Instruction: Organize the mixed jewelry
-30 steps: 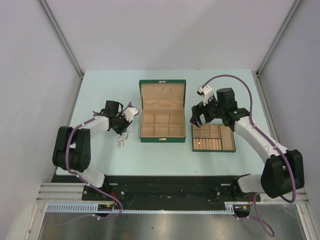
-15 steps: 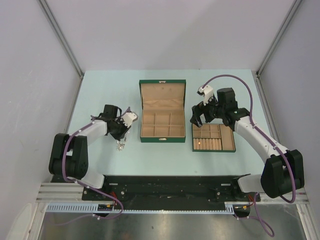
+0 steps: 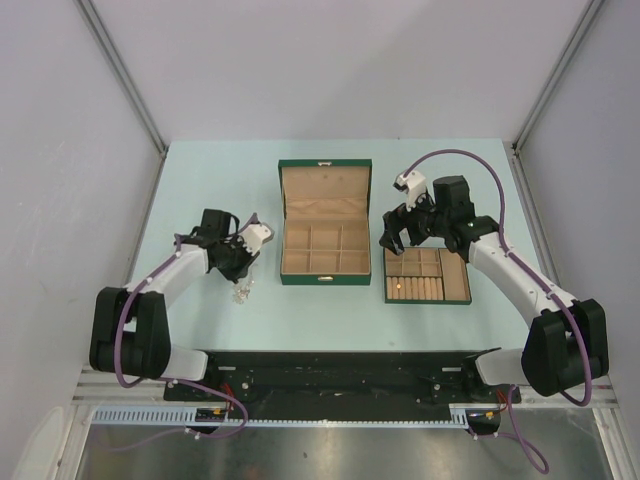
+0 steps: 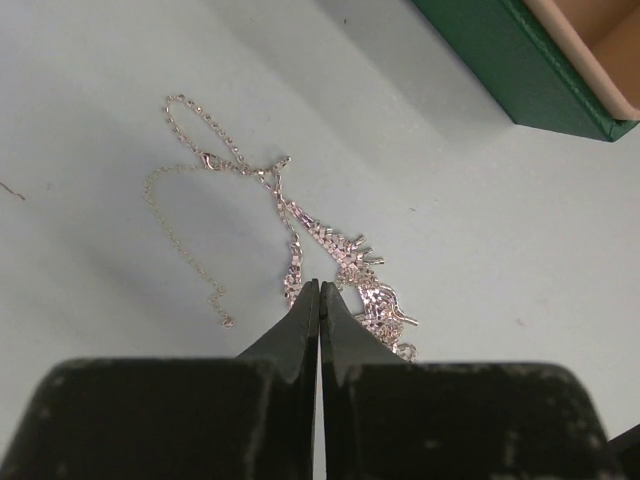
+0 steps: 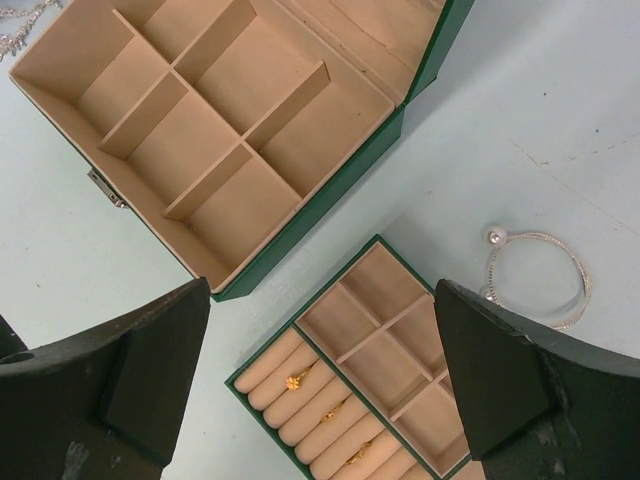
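The long silvery chain necklace (image 4: pixel 340 262) with its pale beaded cluster lies loose on the light blue table, left of the green box; it also shows in the top view (image 3: pixel 241 289). My left gripper (image 4: pixel 319 287) is shut, its tips right at the cluster between two strands, with no chain visible between the jaws; in the top view it (image 3: pixel 244 264) sits just above the necklace. A thin silvery loop with a pearl (image 5: pixel 541 281) lies on the table behind the tray. My right gripper (image 5: pixel 320 385) is open and empty above the tray (image 5: pixel 301 310).
The open green tan-lined box (image 3: pixel 325 279) stands mid-table, its compartments empty (image 5: pixel 300 230); its corner shows in the left wrist view (image 4: pixel 520 60). The flat green tray (image 3: pixel 428 301) lies to its right, with gold rings (image 5: pixel 298 381) on the tan rolls.
My left arm has swung its elbow out to the left, the gripper rising a little but staying at the necklace. The right arm has not moved.
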Robot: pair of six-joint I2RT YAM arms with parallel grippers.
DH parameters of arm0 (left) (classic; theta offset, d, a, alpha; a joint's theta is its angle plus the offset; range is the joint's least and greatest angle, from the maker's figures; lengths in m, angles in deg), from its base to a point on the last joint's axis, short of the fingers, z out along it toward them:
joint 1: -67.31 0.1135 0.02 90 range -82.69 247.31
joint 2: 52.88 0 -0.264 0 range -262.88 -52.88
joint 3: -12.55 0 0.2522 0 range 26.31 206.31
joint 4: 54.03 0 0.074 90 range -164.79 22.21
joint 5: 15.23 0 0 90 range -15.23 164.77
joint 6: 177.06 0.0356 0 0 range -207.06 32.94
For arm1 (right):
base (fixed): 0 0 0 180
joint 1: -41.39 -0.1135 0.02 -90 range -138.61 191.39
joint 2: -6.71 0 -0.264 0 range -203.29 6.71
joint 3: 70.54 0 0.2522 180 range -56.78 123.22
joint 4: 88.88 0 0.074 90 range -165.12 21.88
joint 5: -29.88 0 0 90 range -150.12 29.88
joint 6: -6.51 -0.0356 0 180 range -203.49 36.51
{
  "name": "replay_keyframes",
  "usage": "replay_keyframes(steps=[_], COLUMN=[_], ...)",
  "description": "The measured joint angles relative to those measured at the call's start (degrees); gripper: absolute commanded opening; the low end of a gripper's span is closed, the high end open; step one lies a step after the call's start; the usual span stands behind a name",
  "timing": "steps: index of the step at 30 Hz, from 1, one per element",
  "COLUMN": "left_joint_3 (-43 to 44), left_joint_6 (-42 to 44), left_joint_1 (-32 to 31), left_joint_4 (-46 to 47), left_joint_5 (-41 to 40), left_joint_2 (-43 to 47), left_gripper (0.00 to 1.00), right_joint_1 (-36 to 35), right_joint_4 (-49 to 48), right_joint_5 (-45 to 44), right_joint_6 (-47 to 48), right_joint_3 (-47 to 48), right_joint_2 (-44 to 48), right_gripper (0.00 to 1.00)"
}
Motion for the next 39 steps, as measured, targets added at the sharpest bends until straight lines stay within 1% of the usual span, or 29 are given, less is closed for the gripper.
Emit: replay_keyframes(steps=[1, 2, 5, 8, 13, 22, 36, 39], left_joint_3=[0.0, 0.0, 0.0, 0.0, 0.1, 0.1, 0.1, 0.1], left_joint_6=[-0.1, -0.1, -0.2, -0.6, -0.6, -0.6, 0.0, 0.0], left_joint_1=[0.0, 0.0, 0.0, 0.0, 0.0, 0.1, 1.7, 1.8], left_joint_4=[0.0, 0.0, 0.5, 1.2, 1.5, 2.5, 2.7, 2.9], left_joint_5=[0.0, -0.1, -0.3, -0.6, -1.2, -3.0, -3.5, -3.5], left_joint_2=[0.0, -0.1, -0.7, -2.4, -4.1, -4.3, -5.9, -6.4], left_gripper=[0.05, 0.12, 0.28, 0.35, 0.37, 0.38, 0.36, 0.34], right_joint_1=[0.0, 0.0, -0.2, -0.2, -0.2, -0.2, 0.0, 0.0], right_joint_4=[0.0, 0.0, 0.0, 0.0, 0.0, 0.0, 0.0, 0.0], right_joint_5=[0.0, 0.0, 0.0, 0.0, 0.0, 0.0, 0.0, 0.0], right_joint_6=[0.0, 0.0, 0.0, 0.0, 0.0, 0.0, 0.0, 0.0], right_joint_3=[0.0, 0.0, 0.0, 0.0, 0.0, 0.0, 0.0, 0.0], right_joint_2=[0.0, 0.0, 0.0, 0.0, 0.0, 0.0, 0.0, 0.0], right_gripper=[1.0, 1.0, 0.99, 1.0, 1.0, 1.0, 1.0, 1.0])
